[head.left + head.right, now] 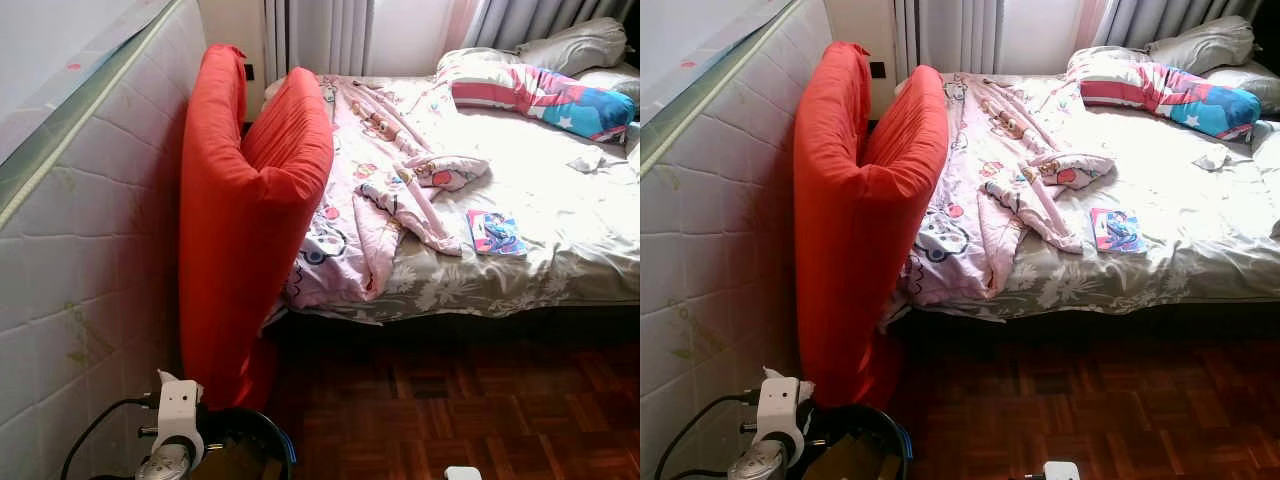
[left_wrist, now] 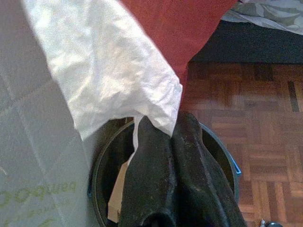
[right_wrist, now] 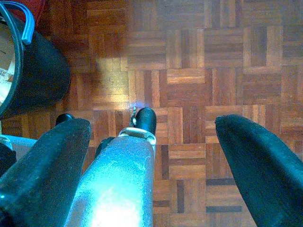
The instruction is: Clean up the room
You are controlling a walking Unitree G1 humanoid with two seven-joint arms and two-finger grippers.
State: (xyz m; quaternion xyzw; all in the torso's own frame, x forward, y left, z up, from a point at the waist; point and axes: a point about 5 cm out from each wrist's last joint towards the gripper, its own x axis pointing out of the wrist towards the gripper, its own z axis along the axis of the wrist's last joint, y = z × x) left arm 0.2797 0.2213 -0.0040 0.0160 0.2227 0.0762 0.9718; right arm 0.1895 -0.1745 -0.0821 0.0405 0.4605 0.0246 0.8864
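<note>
Here the left gripper (image 2: 173, 137) hangs just above a black bin (image 2: 218, 156) with a blue handle, its two black fingers (image 2: 151, 179) pressed together on a crumpled white tissue (image 2: 104, 71), which stands up from the fingertips over the bin's mouth. Inside the bin lies a piece of brown cardboard (image 2: 118, 198). In the head views the bin (image 1: 250, 440) sits on the parquet floor (image 1: 450, 400) at the foot of a tall red cushion (image 1: 240, 220) that stands on end between a quilted white mattress (image 1: 80, 250), propped upright along the robot's left, and the near left corner of the bed (image 1: 560, 270). A pink patterned blanket (image 1: 370, 190) lies rumpled over that corner of the bed and spills down its near edge. A small colourful booklet (image 1: 495, 232) rests close to the near edge, and a striped pillow (image 1: 545, 95) with a blue end lies toward the far right corner, with grey pillows (image 1: 580, 45) behind it. The right gripper (image 3: 151, 156) points down at bare parquet, its fingers (image 3: 258, 161) spread wide apart with nothing between them, the bin's dark wall (image 3: 40, 71) off to one side.
</note>
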